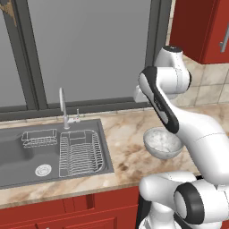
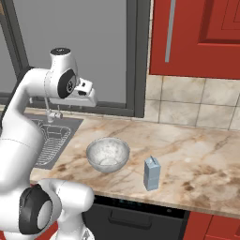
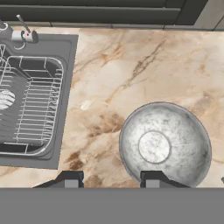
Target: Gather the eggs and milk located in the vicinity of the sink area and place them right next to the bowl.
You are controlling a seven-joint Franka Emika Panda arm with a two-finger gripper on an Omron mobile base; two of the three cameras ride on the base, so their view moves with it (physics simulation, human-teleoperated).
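The speckled grey-white bowl (image 1: 162, 143) (image 2: 108, 154) (image 3: 165, 144) stands empty on the marble counter, right of the sink (image 1: 18, 156) (image 3: 68, 87). The blue-grey milk carton (image 2: 151, 173) is upright near the counter's front edge, a short way right of the bowl. My gripper (image 3: 110, 179) hangs high over the counter between sink and bowl, looking down; its fingers (image 3: 70, 178) stand apart with nothing between them, so it is open. The eggs are out of view.
A wire dish rack (image 1: 80, 152) (image 3: 30, 105) fills the sink's right half, and a chrome faucet (image 1: 62, 105) rises behind it. A window runs along the back, with red wall cabinets (image 2: 197, 37) at upper right. Marble counter (image 2: 201, 154) stretches right of the milk.
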